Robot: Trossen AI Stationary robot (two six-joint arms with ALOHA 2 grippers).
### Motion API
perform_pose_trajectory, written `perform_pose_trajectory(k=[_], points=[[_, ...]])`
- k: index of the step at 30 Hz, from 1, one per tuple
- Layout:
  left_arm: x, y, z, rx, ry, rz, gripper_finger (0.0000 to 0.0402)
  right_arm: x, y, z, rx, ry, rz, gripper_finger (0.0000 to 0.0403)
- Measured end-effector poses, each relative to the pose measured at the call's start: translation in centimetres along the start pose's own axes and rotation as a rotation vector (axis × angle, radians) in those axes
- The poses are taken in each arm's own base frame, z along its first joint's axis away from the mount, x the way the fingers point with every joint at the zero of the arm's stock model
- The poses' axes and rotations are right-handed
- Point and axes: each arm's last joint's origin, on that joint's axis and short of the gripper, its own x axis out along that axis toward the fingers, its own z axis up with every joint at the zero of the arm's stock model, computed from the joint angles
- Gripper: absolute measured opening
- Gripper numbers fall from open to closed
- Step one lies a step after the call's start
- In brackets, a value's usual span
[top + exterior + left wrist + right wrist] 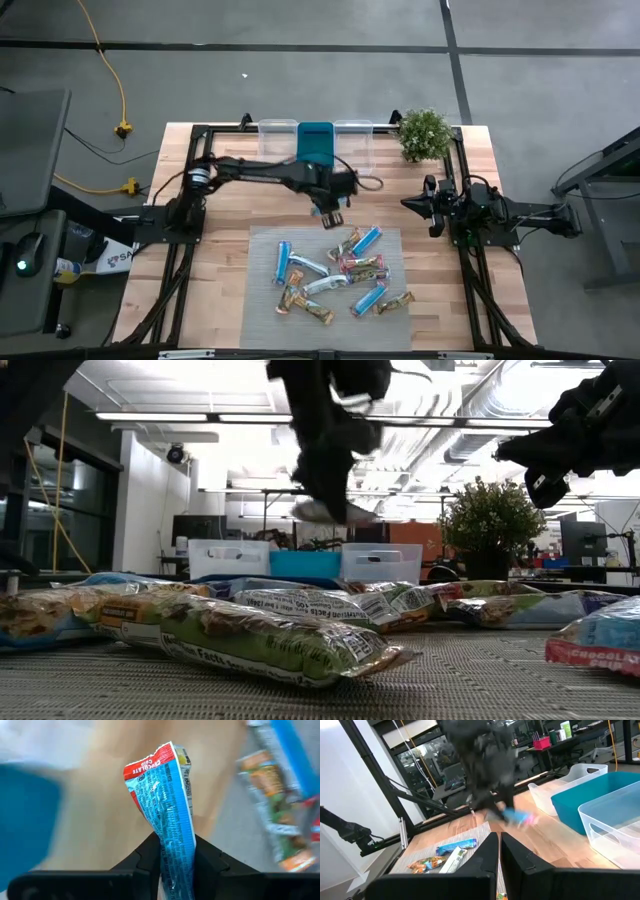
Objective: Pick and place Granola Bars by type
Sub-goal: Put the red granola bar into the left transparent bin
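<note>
1. Lying nearest in the low view, a green and tan bar (275, 635) rested on the grey mat (330, 695), with more wrapped bars (330, 607) spread behind it.
2. Seen from above, the other granola bars (335, 272) were scattered over the mat (262, 330) in the middle of the wooden table (225, 215).
3. The left gripper (330, 213) hung above the far edge of the mat, raised off the table, and its fingers (207, 860) were closed on a bright blue bar (169, 815) with a red end.
4. The right gripper (420, 204) waited at the right side of the table, its two fingers (520, 852) almost touching and holding nothing.
5. Farther back stood a teal bin (315, 143) between two clear bins (278, 135), and a small plant (424, 133) near the corner.
</note>
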Motion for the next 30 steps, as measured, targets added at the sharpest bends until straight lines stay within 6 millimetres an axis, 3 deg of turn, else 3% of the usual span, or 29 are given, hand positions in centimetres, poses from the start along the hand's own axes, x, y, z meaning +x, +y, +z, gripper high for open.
perform_pose_trajectory(k=[6, 13, 19, 30], points=[[-5.8, 4.2, -1.0, -0.063, -0.05, 0.23, 0.0075, 0.0, 0.0, 0.0, 0.0, 0.0, 0.0, 0.0], [-10.0, 9.3, -3.0, -0.175, -0.017, 0.472, 0.0075, 0.0, 0.0, 0.0, 0.0, 0.005, -0.002, 0.0], [-10.3, 13.4, -3.9, -0.332, 0.039, 0.586, 0.0075, 0.1, 0.0, -0.1, 0.0, 0.012, -0.005, 0.0], [-9.8, 20.5, -5.1, -0.541, 0.092, 0.484, 0.0075, 0.1, 0.0, -0.1, 0.0, 0.012, -0.005, 0.0]])
